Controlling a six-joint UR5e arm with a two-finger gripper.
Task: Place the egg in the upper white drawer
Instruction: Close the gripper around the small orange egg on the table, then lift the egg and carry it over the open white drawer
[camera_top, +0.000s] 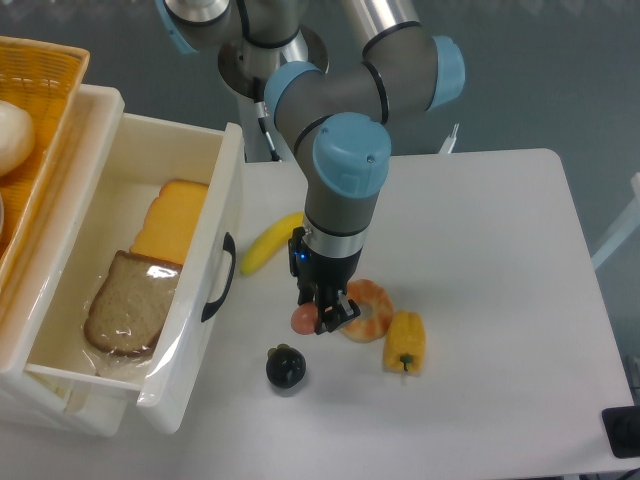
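The egg (302, 319) is a small salmon-pink oval held above the white table, partly covered by my gripper (323, 317). The gripper points almost straight down and sits right over the egg, well above the table surface. Its dark fingers hide most of the egg, so only the egg's left side shows, but the jaws have closed on it. To the left, the upper white drawer (226, 190) stands pulled open, its black handle (218, 279) facing the egg. Inside it lie a wrapped bread slice (128, 305) and an orange cheese slab (173, 222).
A shrimp toy (372, 308) lies on the table below the gripper, to its right, with a yellow pepper (405, 343) beyond it. A dark round fruit (286, 367) sits on the table below the egg. A banana (268, 245) lies between drawer and arm. An orange woven basket (40, 95) rests on the drawer unit's top left.
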